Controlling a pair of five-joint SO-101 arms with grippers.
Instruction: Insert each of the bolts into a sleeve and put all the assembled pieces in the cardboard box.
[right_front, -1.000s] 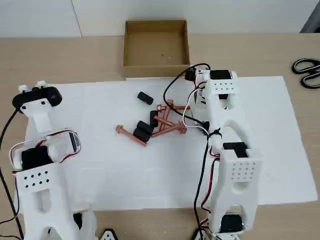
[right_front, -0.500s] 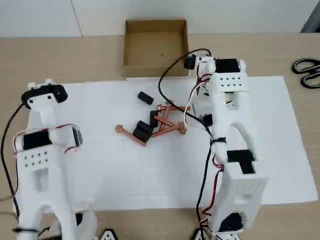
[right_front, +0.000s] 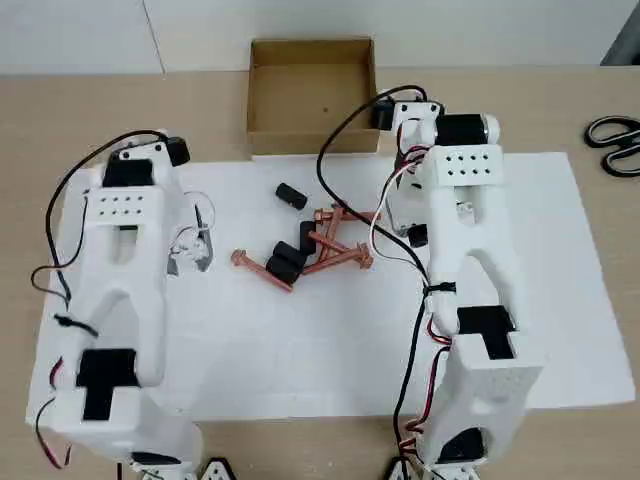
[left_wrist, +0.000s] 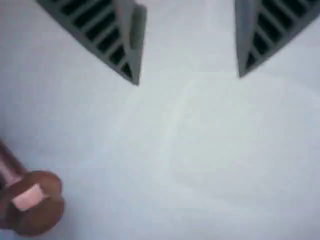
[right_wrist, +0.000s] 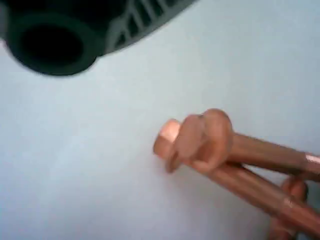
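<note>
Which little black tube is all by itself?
The black sleeve closest to the cardboard box. It lies alone on the white paper, while the other sleeves lying there are bunched together with the copper bolts.

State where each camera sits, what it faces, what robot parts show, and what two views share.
High view: fixed overhead, looking down on paper, cardboard box, bolts, sleeves; left arm, right arm show.
Left wrist view: on the left arm, facing the paper; own jaws apart, one bolt head.
Right wrist view: on the right arm, facing crossed bolts; its dark ribbed part shows.
Shared: high and right wrist views show those bolts.
</note>
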